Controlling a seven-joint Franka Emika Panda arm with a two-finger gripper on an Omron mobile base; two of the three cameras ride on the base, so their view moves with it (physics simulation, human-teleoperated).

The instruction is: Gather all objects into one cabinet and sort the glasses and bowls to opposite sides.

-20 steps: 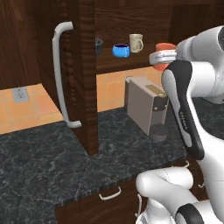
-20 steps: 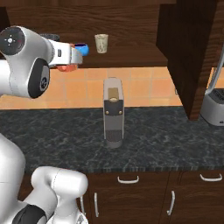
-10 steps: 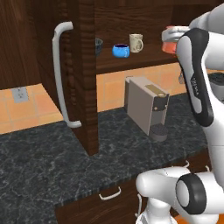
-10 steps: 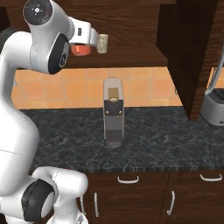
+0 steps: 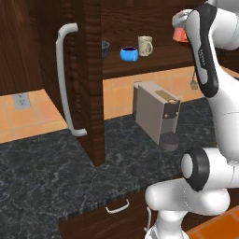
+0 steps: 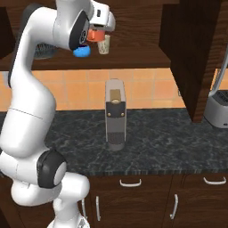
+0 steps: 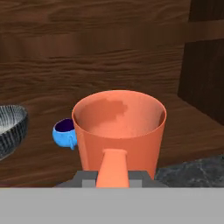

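Orange-red cup [image 7: 119,131], gripped by closed tool [image 7: 113,175], upright in front of cabinet [image 5: 88,70].
Blue bowl [image 7: 64,132] at 9 o'clock behind it; striped dark bowl [image 7: 9,127] farther toward 9; beige cup [image 6: 104,43] just beside.

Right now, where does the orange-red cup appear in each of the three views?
Left base view: orange-red cup at upper right, partly behind the arm.
Right base view: upper left, beside the beige cup.
Hand view: centre, upright, close up.
Shared landmark: the small blue bowl on the cabinet shelf.
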